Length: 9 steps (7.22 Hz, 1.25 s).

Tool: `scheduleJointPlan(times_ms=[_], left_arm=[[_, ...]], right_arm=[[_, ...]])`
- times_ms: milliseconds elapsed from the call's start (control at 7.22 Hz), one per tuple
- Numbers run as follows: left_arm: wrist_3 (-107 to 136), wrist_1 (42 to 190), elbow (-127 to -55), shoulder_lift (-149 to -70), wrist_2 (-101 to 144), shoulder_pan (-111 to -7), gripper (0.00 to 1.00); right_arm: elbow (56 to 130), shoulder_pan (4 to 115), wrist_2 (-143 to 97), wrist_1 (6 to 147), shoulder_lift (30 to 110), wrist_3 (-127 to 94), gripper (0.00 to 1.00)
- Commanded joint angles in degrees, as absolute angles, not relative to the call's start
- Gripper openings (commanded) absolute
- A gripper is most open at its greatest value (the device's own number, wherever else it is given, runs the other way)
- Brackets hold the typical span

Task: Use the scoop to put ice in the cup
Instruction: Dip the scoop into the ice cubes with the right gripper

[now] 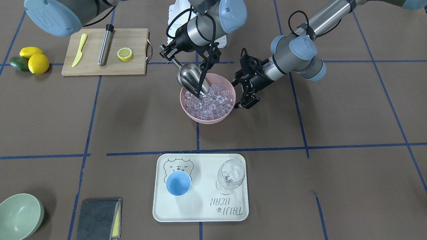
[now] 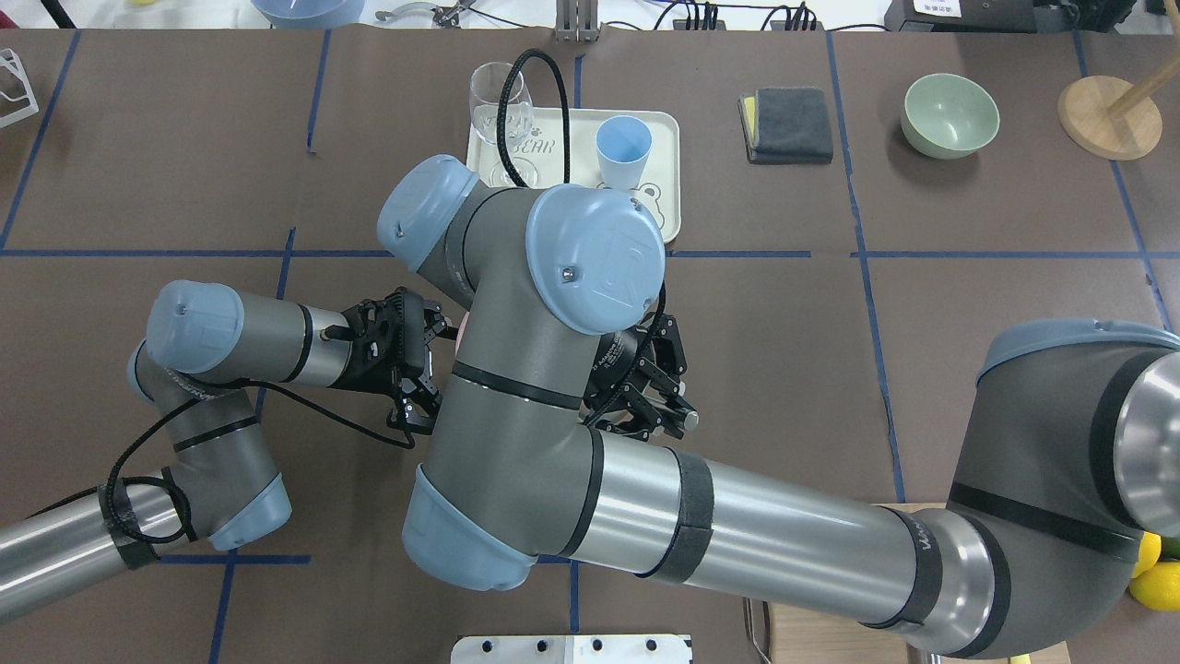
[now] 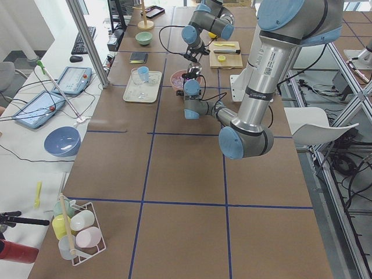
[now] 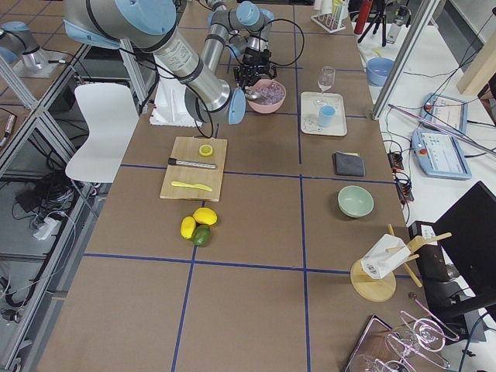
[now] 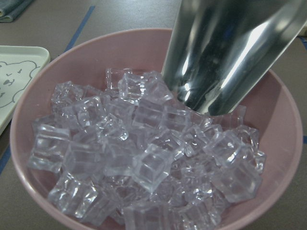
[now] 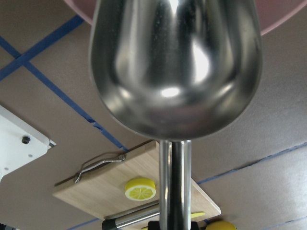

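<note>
The steel scoop [image 1: 190, 78] is tilted down, its open end dipped into the ice [image 1: 210, 103] in a pink bowl [image 1: 186, 110]. My right gripper [image 1: 166, 55] is shut on the scoop's thin handle [image 6: 175, 191] behind the bowl. In the left wrist view the scoop [image 5: 230, 52] rests in the ice cubes [image 5: 144, 158]. My left gripper [image 1: 245, 101] appears open and empty, right beside the bowl's rim. The light-blue cup [image 1: 178, 183] stands empty on a cream tray [image 1: 200, 213]; it also shows in the overhead view [image 2: 622, 148].
A clear wine glass [image 1: 230, 175] stands on the tray beside the cup. A wooden cutting board [image 1: 133, 68] holds a steel cylinder [image 1: 105, 45], a yellow knife [image 1: 79, 50] and a lemon half [image 1: 124, 53]. A green bowl [image 1: 20, 216] and a grey cloth [image 1: 100, 218] are nearby.
</note>
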<state>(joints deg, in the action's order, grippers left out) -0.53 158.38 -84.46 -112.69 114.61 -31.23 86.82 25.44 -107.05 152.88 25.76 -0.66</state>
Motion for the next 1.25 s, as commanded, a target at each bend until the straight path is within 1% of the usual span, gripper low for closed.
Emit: scheduleJointPlan(times_ms=[0, 415, 554, 830, 969, 1107], left_arm=[[-0.5, 158.4, -84.5, -112.8, 114.6, -31.2, 1.00], [-0.5, 158.4, -84.5, -112.8, 114.6, -31.2, 1.00], [-0.5, 158.4, -84.5, -112.8, 114.6, -31.2, 1.00], [-0.5, 158.4, -84.5, -112.9, 114.6, -31.2, 1.00], [-0.5, 158.4, -84.5, -112.9, 114.6, -31.2, 1.00], [-0.4, 158.4, -84.5, -112.9, 114.6, -31.2, 1.00]], right_arm=[[85.7, 25.8, -107.1, 147.1, 27.8, -1.3, 0.00], [86.5, 25.9, -107.1, 141.9, 30.6, -1.9, 0.00], [88.4, 26.0, -107.1, 138.6, 33.2, -1.9, 0.00], [97.7, 26.3, -107.6, 137.4, 38.7, -1.9, 0.00], [99.7, 26.3, -107.8, 137.2, 39.9, -1.9, 0.00], [99.9, 26.3, -107.8, 135.1, 40.1, -2.0, 0.00]])
